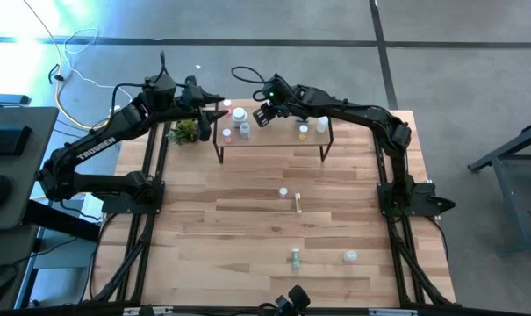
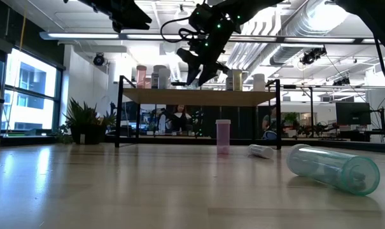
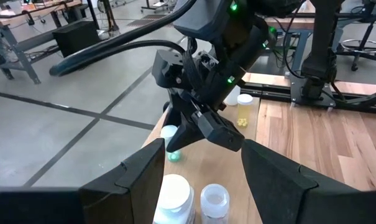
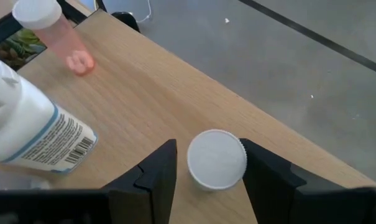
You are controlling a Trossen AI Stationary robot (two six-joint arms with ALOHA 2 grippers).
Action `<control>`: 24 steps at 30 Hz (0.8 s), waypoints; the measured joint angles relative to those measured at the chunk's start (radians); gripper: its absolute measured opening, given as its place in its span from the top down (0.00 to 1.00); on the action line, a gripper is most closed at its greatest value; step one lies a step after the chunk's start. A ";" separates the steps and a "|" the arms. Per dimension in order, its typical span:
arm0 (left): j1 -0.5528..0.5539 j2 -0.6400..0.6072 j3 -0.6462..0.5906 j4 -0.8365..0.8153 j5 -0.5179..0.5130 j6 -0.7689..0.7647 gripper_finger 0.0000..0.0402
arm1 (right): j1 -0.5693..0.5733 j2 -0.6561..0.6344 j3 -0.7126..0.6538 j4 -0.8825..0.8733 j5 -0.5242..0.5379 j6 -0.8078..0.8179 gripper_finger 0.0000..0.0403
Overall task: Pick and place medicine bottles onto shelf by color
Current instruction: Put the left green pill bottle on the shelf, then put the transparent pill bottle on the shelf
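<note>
Room: open workshop hall with a grey floor; a wood worktop (image 1: 274, 219) carries everything.
Right fingers (image 4: 203, 171): apart, one each side of a white-capped vial (image 4: 217, 158) that stands upright on the shelf (image 1: 274, 140); whether they touch its cap I cannot tell.
Right gripper (image 1: 267, 114): over the shelf's far edge, a little left of the middle.
Left fingers (image 3: 200, 177): apart, holding nothing, pointed along the shelf at the right gripper.
Left gripper (image 1: 214, 103): above the shelf's left end, by its far-left corner.
Shelf: low wood board on black legs, along the far edge of the worktop.
Shelf, left half: a white jar (image 1: 240, 115), a pink vial (image 1: 227, 134), a clear bottle (image 1: 245, 131) and a small one at the far-left corner.
Shelf, right end: a yellow-filled vial (image 1: 303, 132) and a white bottle (image 1: 321, 124).
Plant (image 1: 184, 132): on the worktop, just beside the shelf's left end.
Worktop, middle: a pink bottle (image 2: 223, 136) upright, and a clear one (image 1: 297, 204) lying just nearer than it.
Worktop, near edge: a green bottle (image 2: 333, 168) on its side, and a white-capped one (image 1: 350, 256) to its right.
</note>
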 joint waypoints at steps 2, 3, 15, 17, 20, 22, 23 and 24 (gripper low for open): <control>0.000 0.000 0.000 -0.001 0.000 -0.001 0.49 | 0.000 0.000 0.000 0.001 0.000 0.001 0.60; 0.000 0.000 0.000 -0.005 0.000 0.000 0.49 | 0.000 0.000 0.000 0.003 0.000 0.001 0.60; 0.000 0.000 0.000 -0.016 0.000 0.000 0.49 | 0.000 -0.001 0.048 0.010 0.006 -0.001 0.60; 0.000 0.000 0.000 -0.016 0.000 0.000 0.49 | -0.002 -0.001 0.067 0.002 0.019 -0.006 0.60; 0.000 0.000 0.000 -0.016 0.000 0.000 0.49 | -0.003 -0.002 0.087 -0.013 0.027 -0.009 0.60; 0.000 0.000 0.000 -0.016 0.000 0.000 0.49 | -0.003 -0.002 0.102 -0.034 0.027 -0.009 0.60; 0.000 0.000 0.000 -0.016 0.000 0.000 0.49 | -0.003 -0.002 0.111 -0.042 0.027 -0.009 0.60; 0.000 0.000 0.000 -0.016 0.000 0.000 0.49 | -0.003 -0.002 0.120 -0.053 0.025 -0.006 0.60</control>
